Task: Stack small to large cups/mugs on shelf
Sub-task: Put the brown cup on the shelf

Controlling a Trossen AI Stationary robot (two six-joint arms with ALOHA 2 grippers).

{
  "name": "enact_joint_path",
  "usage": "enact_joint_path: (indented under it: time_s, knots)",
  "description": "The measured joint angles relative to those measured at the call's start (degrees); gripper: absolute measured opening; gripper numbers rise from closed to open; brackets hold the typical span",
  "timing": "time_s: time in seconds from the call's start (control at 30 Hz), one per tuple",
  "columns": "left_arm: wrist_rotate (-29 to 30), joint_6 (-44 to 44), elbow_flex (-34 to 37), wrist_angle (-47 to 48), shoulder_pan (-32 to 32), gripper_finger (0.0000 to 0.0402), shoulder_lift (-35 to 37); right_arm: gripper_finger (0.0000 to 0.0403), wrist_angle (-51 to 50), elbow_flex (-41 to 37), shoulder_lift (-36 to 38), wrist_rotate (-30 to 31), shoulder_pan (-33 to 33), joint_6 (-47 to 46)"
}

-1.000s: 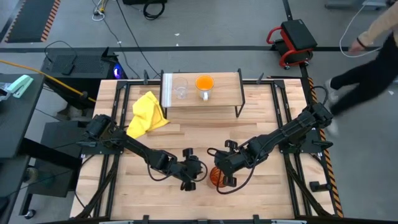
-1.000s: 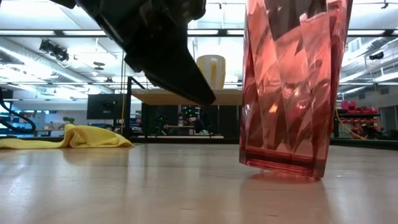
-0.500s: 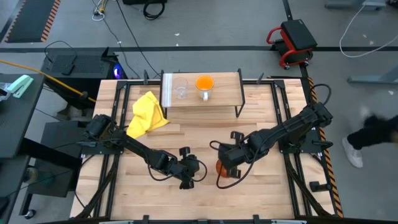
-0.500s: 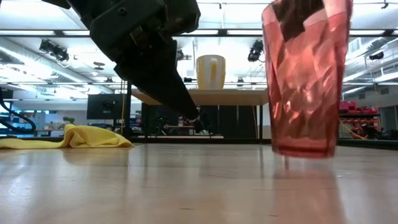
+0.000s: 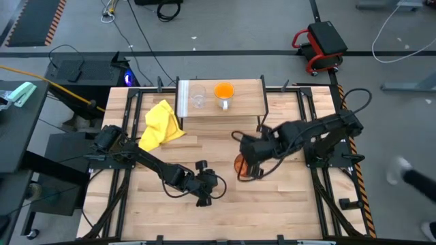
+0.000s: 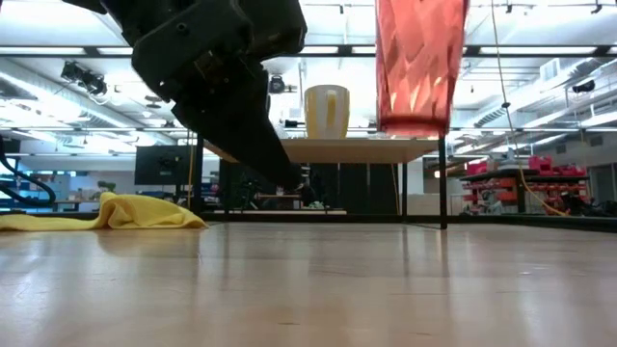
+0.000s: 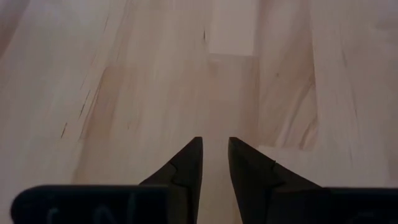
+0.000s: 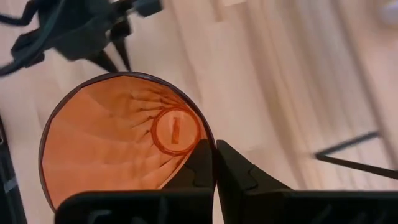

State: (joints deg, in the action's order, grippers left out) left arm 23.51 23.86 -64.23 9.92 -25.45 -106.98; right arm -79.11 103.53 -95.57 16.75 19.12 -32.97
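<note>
Since the earlier frames, the right gripper has carried the tall amber-orange translucent faceted tumbler from the table's 6 o'clock edge toward the centre, and the low view now shows the tumbler lifted well clear of the tabletop, where a second ago it stood tilted on the wood. Over the same interval the left gripper has stayed low near 6 o'clock.

Right gripper: the right wrist view shows its two dark fingers pinched together on the tumbler's rim, one inside the wall and one outside. Tumbler is held, mouth up, in the air still well short of the shelf's near edge.

Left gripper: the left wrist view shows its fingers parted by a narrow gap with only bare wood beneath them; nothing is held.

Low rectangular light-wood shelf on thin black metal legs stands at 12 o'clock on the light-wood slatted tabletop. On it, the small clear glass sits toward the pale-strip end, and the orange mug with white handle stands just beside it, toward the middle of the board. The two are apart, not nested.

Crumpled yellow cloth lies on the tabletop at about 10 o'clock, beside the shelf's pale-strip end.
</note>
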Motion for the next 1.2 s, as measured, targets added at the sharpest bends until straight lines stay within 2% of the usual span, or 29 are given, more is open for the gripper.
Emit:
enact_joint_path:
  time_s: [0.2,0.53,0.87,1.2]
  knots:
    - [0.1,0.7,0.0,3.2,0.0,0.0078,0.0,0.0005,-8.0,8.7,0.0,1.3,-5.5,-0.1]
    - [2.5,0.9,0.0,6.8,0.1,0.0082,0.0,0.0005,-11.1,19.6,0.1,2.1,-18.6,4.6]
    - [2.6,-0.7,0.0,10.4,0.4,0.0077,0.0,0.0004,-10.9,22.4,0.0,1.3,-35.7,12.3]
    - [2.6,-4.1,0.0,11.4,4.1,0.0079,0.0,0.0004,-10.9,22.4,0.0,-4.2,-49.9,20.0]
